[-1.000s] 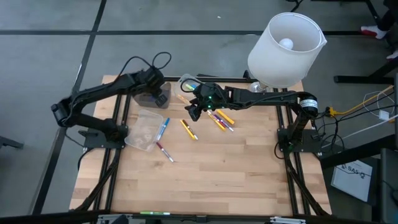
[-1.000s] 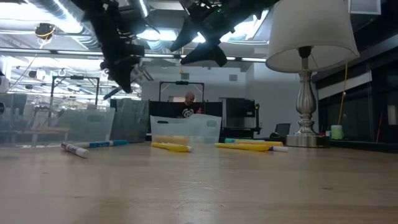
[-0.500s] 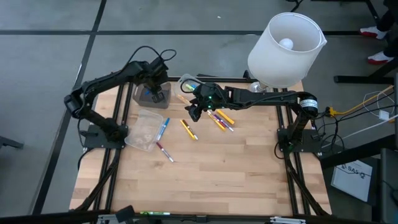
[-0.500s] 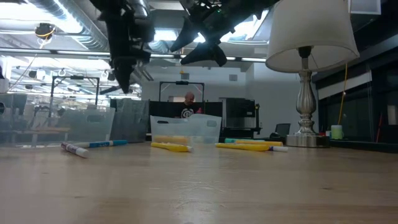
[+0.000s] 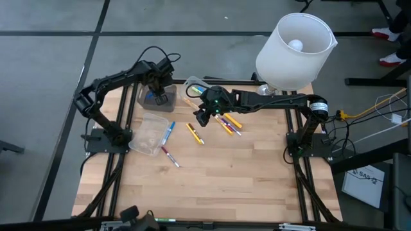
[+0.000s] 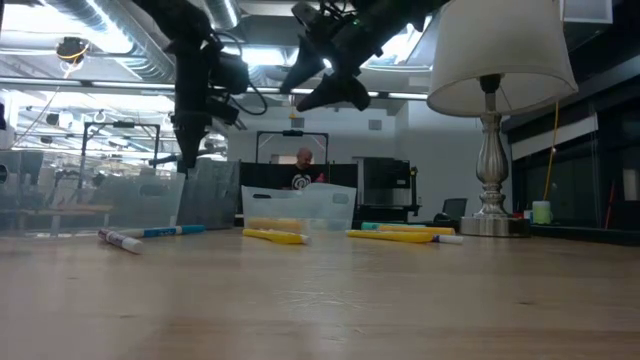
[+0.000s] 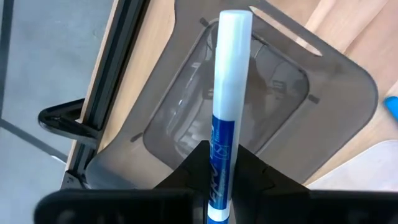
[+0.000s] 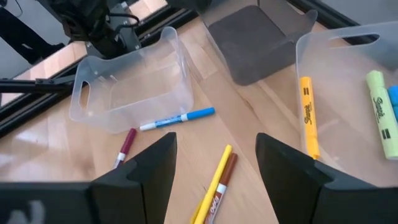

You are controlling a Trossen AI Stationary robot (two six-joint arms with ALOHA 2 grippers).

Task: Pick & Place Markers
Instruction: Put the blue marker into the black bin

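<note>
Over far-left grey bin (image 7: 323,93) | your left gripper (image 7: 217,180) pinches blue marker (image 7: 227,118) roughly level, tip above bin | right gripper (image 8: 214,168) wide, empty, over loose markers (image 5: 226,123) mid-table | risk: release off-centre and marker may bounce out.

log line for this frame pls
left gripper: shut on blue marker, over grey bin | right gripper: open, empty, above loose markers

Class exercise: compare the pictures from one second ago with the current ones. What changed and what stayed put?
The left gripper, shut on a blue marker, shifted slightly, staying above the grey bin. The right gripper kept hovering, jaws open; the loose markers stayed put.
</note>
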